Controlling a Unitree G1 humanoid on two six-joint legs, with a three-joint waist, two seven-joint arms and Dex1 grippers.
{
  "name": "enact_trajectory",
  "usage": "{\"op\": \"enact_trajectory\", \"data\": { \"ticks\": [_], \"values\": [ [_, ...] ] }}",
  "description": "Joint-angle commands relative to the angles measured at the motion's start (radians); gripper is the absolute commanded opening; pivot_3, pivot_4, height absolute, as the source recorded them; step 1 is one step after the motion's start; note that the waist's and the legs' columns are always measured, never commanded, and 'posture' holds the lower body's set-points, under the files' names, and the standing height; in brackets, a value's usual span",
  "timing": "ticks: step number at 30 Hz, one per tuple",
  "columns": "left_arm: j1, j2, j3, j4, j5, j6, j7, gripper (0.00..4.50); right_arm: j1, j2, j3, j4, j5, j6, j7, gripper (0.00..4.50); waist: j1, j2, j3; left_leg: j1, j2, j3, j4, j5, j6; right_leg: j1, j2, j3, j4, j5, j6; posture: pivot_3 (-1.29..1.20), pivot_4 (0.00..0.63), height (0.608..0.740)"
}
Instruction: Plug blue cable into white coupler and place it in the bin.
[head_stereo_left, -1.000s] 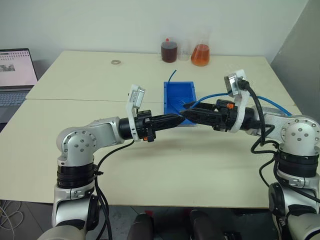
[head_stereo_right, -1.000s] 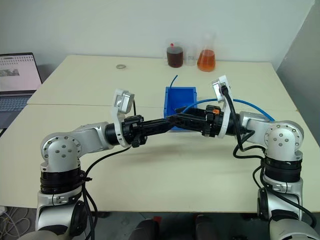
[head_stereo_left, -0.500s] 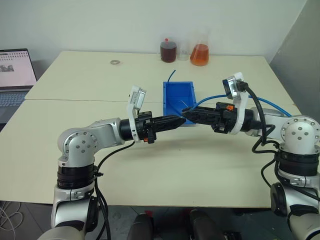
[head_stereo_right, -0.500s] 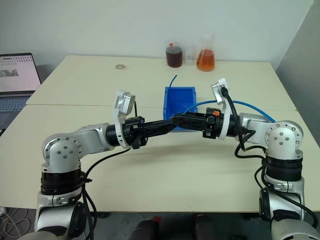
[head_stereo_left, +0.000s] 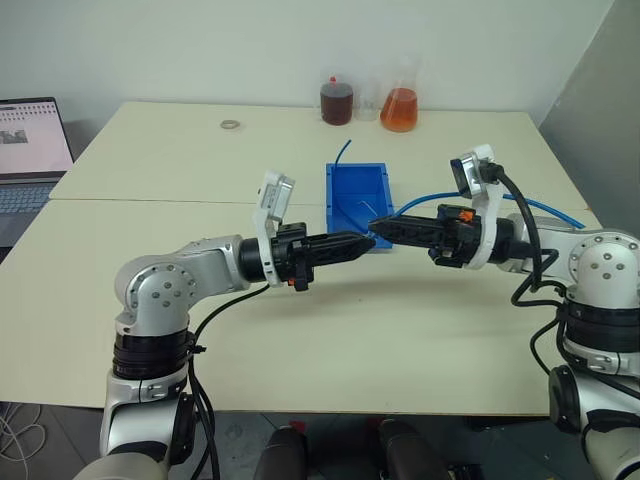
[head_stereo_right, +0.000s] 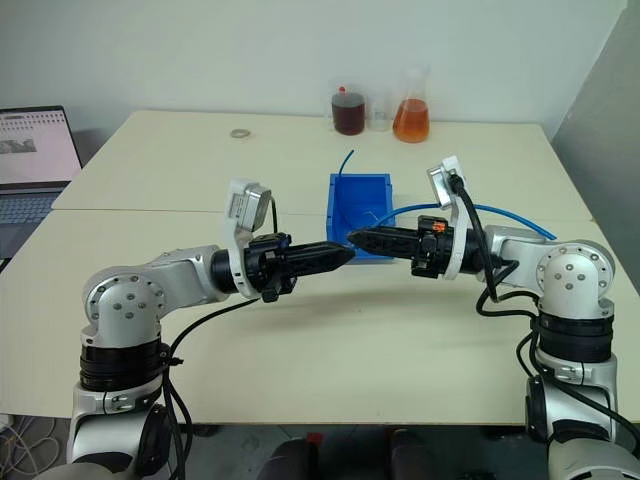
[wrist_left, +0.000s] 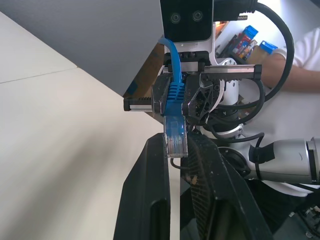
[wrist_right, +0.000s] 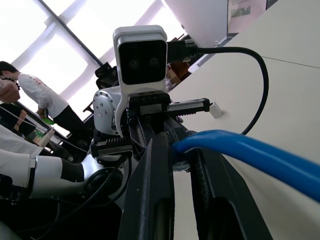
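Over the pale, matte table (head_stereo_left: 400, 330), the two grippers meet tip to tip in front of the bin (head_stereo_left: 333, 205) — a bright-blue, glossy plastic box with an open top, sitting on the table. The right gripper (head_stereo_left: 376, 229) is clamped on the ribbed blue boot of the blue cable (wrist_left: 172, 92). The cable's clear, boxy plug (wrist_left: 176, 142) juts out to the tips of the left gripper (head_stereo_left: 365, 240), and the smooth round cord trails back to the right. The left gripper's black fingers (wrist_left: 150, 200) stand close, with only a narrow slit between them — I can't tell whether they pinch anything. At the far edge stand a dark-filled glass jar (head_stereo_left: 337, 102) and a conical flask (head_stereo_left: 400, 108) of orange liquid. The writing on the laptop (head_stereo_left: 30, 140) screen is too small to read.
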Motion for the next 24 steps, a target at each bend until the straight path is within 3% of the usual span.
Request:
{"op": "enact_trajectory", "data": {
  "ticks": [1,12,16,19,24],
  "values": [
    [0.002,0.018,0.021,-0.02,-0.012,-0.024,-0.008,1.56,-0.019,0.011,-0.001,-0.02,0.015,-0.016,-0.006,0.16,0.0,0.0,0.0,0.0,0.0,0.0,0.0,0.0,0.0,0.0,0.0,0.0,0.0,0.0,0.0,0.0,0.15,0.74],
    [0.074,0.131,0.064,-0.089,-0.082,0.008,-0.02,3.71,-0.043,-0.003,0.012,0.023,-0.047,-0.058,0.011,0.16,-0.001,0.0,0.0,-0.001,0.0,0.001,-0.001,0.0,0.0,-0.002,0.0,0.001,0.0,0.0,0.0,0.0,0.15,0.74],
    [0.153,0.202,0.064,-0.152,0.017,-0.045,0.011,4.48,-0.06,-0.016,0.024,0.054,-0.091,-0.085,0.042,0.16,-0.002,0.0,0.0,-0.001,0.0,0.001,-0.001,0.0,0.0,-0.003,0.0,0.001,0.0,0.0,0.0,0.0,0.15,0.74],
    [0.246,0.216,0.04,-0.213,0.135,-0.116,0.089,4.49,-0.066,-0.017,0.029,0.066,-0.107,-0.097,0.057,0.16,-0.003,0.0,0.0,-0.001,0.001,0.003,-0.001,0.0,0.0,-0.004,0.0,0.003,0.0,0.0,0.0,0.0,0.15,0.74],
    [0.374,0.106,0.023,-0.238,0.395,-0.248,0.388,4.49,-0.072,-0.012,0.046,0.087,-0.137,-0.115,0.09,0.16,0.002,0.0,0.0,-0.003,0.0,0.004,-0.001,0.0,0.0,-0.007,0.0,0.004,0.001,0.0,0.0,0.0,0.15,0.74]
  ]
}}
